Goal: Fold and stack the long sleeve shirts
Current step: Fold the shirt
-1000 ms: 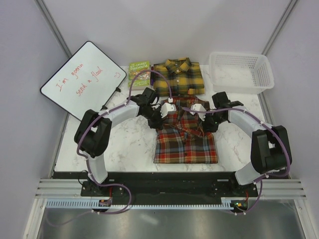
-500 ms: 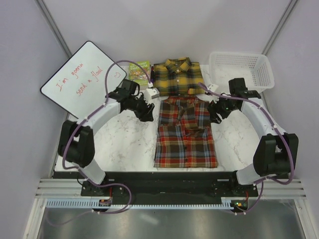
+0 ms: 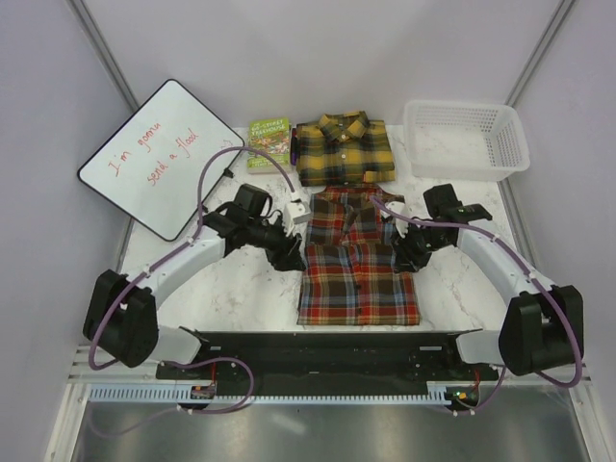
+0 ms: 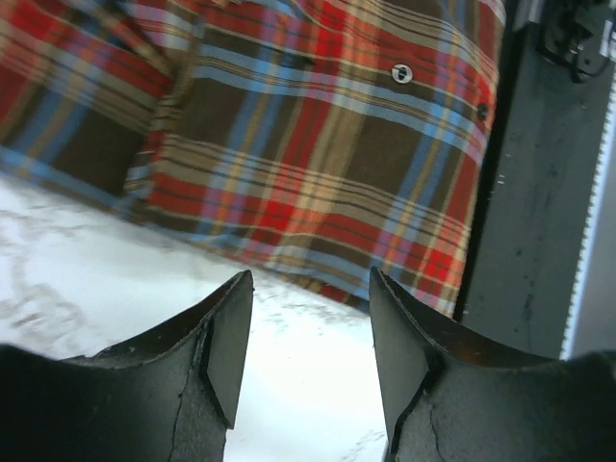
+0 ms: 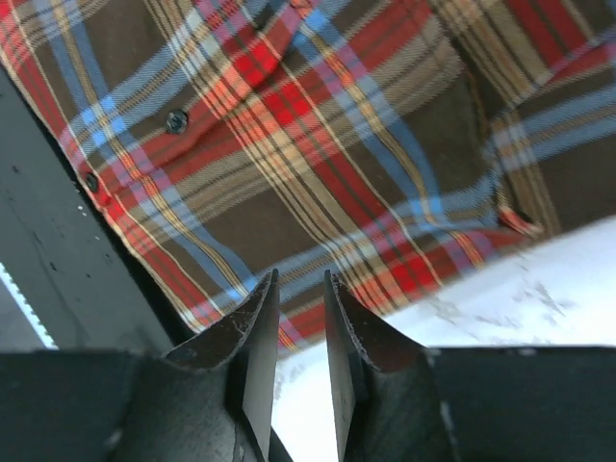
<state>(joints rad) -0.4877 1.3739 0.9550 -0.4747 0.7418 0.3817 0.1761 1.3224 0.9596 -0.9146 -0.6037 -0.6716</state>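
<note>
The red-brown plaid shirt (image 3: 358,260) lies flat in the middle of the table, collar toward the back, buttons showing. The yellow and black plaid shirt (image 3: 344,149) lies folded just behind it. My left gripper (image 3: 292,258) is raised at the red-brown shirt's left edge. In the left wrist view my left gripper (image 4: 310,327) is open over bare marble, with the shirt's left edge just ahead. My right gripper (image 3: 409,262) is at the shirt's right edge. My right gripper (image 5: 301,318) stands open by a narrow gap, empty, pointing at the plaid cloth (image 5: 318,144).
A whiteboard (image 3: 159,154) with red writing leans at the back left. A small green book (image 3: 269,132) lies left of the yellow shirt. A white basket (image 3: 467,140) stands at the back right. The black rail (image 3: 327,342) runs along the table's near edge.
Both grippers let go of the red-brown shirt's upper part, swung outward, then came down along its sides toward the near end. The right jaws have widened since half a second ago.
</note>
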